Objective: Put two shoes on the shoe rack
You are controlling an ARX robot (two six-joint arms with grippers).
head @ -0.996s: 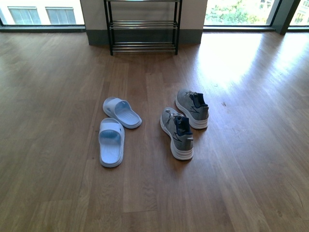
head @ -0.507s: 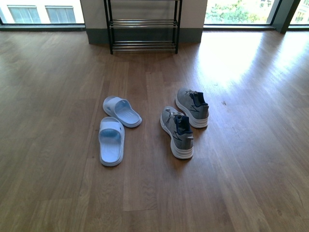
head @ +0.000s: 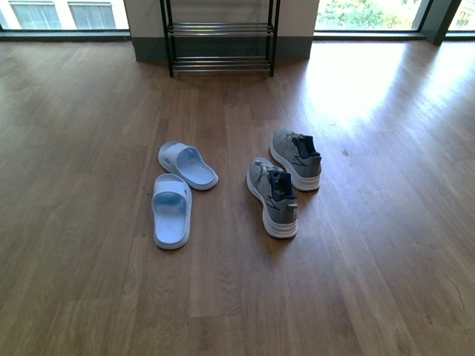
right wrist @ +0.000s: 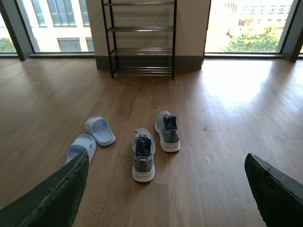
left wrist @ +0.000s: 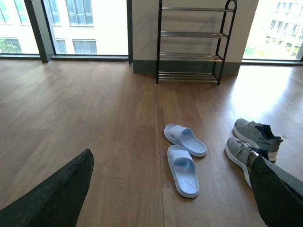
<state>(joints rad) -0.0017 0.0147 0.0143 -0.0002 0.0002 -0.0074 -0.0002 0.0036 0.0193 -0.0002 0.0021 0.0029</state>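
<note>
**Approach stage, nothing picked up**

Left gripper (left wrist: 169, 156) and right gripper (right wrist: 166, 156) are both spread wide and empty. The grey sneakers (head: 273, 196) sit on the floor (head: 386, 282), well apart from the shoe rack (head: 219, 46). Best move: close in, drop over one sneaker's collar, clamp squarely.

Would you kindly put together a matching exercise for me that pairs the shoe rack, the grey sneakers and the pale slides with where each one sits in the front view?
Things:
1. shoe rack
2. grey sneakers
3. pale slides

Places:
A. on the floor, left of the other pair
B. against the far wall, between the windows
C. on the floor, right of the other pair, heels toward the camera

Pairs: 1-B, 2-C, 3-A.
</note>
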